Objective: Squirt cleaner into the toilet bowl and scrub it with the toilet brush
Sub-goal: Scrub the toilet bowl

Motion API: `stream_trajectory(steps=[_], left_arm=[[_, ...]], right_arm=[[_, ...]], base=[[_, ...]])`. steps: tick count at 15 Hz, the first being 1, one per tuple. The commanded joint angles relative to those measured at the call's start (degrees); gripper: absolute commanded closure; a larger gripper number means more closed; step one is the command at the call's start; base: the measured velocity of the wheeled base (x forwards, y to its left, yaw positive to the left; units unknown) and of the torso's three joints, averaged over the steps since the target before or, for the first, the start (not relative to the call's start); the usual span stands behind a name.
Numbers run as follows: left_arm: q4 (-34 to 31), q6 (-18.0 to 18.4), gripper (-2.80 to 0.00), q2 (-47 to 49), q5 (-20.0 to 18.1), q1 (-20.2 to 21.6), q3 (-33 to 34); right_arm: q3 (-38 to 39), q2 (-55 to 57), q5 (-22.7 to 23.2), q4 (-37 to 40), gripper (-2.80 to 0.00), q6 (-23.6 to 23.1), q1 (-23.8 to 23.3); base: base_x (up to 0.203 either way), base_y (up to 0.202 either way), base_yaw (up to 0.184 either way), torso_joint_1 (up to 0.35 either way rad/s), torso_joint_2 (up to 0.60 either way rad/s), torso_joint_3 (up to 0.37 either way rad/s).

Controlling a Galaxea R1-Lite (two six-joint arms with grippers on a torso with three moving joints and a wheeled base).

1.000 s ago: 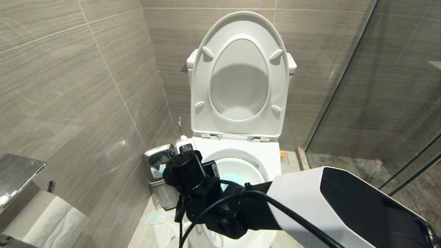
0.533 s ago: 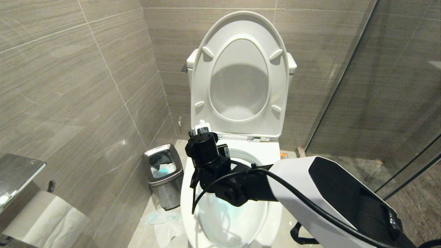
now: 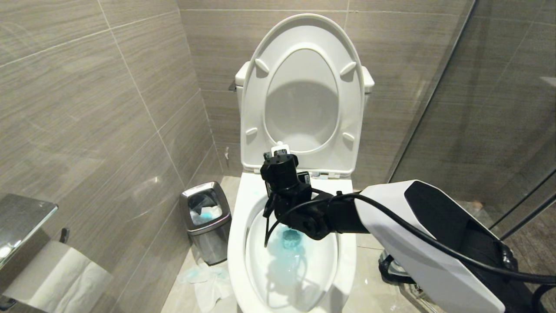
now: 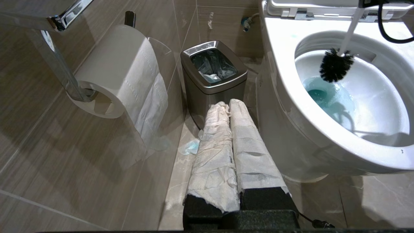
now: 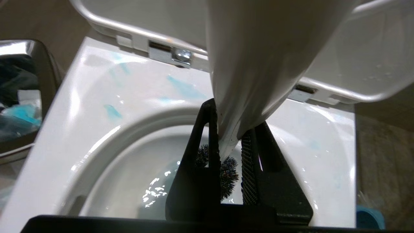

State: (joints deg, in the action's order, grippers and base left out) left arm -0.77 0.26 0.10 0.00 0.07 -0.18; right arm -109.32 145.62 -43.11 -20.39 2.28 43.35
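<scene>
The right gripper (image 5: 231,142) is clamped on the white handle of the toilet brush (image 4: 336,63), its two black fingers (image 5: 197,155) pressed against either side of the shaft. In the head view this gripper (image 3: 281,153) hangs over the back of the toilet bowl (image 3: 236,243), just in front of the chrome hinges of the raised seat and lid (image 3: 304,93), with the arm reaching in from the right. The handle slants down from the gripper into the bowl, and the black bristle head sits inside the basin near its rear wall, above the water rather than in it, as far as the left wrist view shows.

The cleaner (image 3: 289,238) tints the water at the bottom of the bowl a bright aqua, and pale blue smears (image 5: 186,87) lie on the flat rim near the hinges.

The left gripper (image 4: 231,129) is parked low beside the outer left wall of the bowl, its two paper-wrapped fingers pressed together with nothing between them, pointing toward the steel waste bin (image 4: 213,71). That bin stands on the floor against the tiled wall, just left of the bowl, with crumpled tissue (image 3: 204,280) on the floor in front of it. A toilet paper roll (image 4: 123,74) hangs on the left wall under a chrome holder.
</scene>
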Motion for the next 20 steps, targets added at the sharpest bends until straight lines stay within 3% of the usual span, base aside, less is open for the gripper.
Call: stream_trajectory(steps=[1, 8, 12, 16, 20], left_arm=[[0.0, 0.1, 0.0, 0.1, 0.0, 0.0, 0.0], [0.0, 0.0, 0.0, 0.1, 0.0, 0.0, 0.0], [0.0, 0.0, 0.0, 0.1, 0.0, 0.0, 0.0], [0.0, 0.1, 0.0, 0.1, 0.0, 0.0, 0.0], [0.0, 0.1, 0.0, 0.1, 0.0, 0.0, 0.0]], right_arm=[[4.8, -3.6, -0.2, -0.3, 0.0, 0.1, -0.5], [20.0, -12.6, 0.1, -0.8, 0.0, 0.7, -0.4], [26.8, -16.1, 0.2, -0.9, 0.0, 3.7, 3.4], [29.1, -16.3, 0.2, -0.8, 0.0, 6.7, 9.0], [25.1, -13.1, 0.7, -0.8, 0.0, 8.9, 12.0]], base=[[0.0, 0.0, 0.0, 0.0, 0.0, 0.0], [0.0, 0.0, 0.0, 0.0, 0.0, 0.0], [0.0, 0.0, 0.0, 0.0, 0.0, 0.0], [0.0, 0.0, 0.0, 0.0, 0.0, 0.0], [0.0, 0.0, 0.0, 0.0, 0.0, 0.0]])
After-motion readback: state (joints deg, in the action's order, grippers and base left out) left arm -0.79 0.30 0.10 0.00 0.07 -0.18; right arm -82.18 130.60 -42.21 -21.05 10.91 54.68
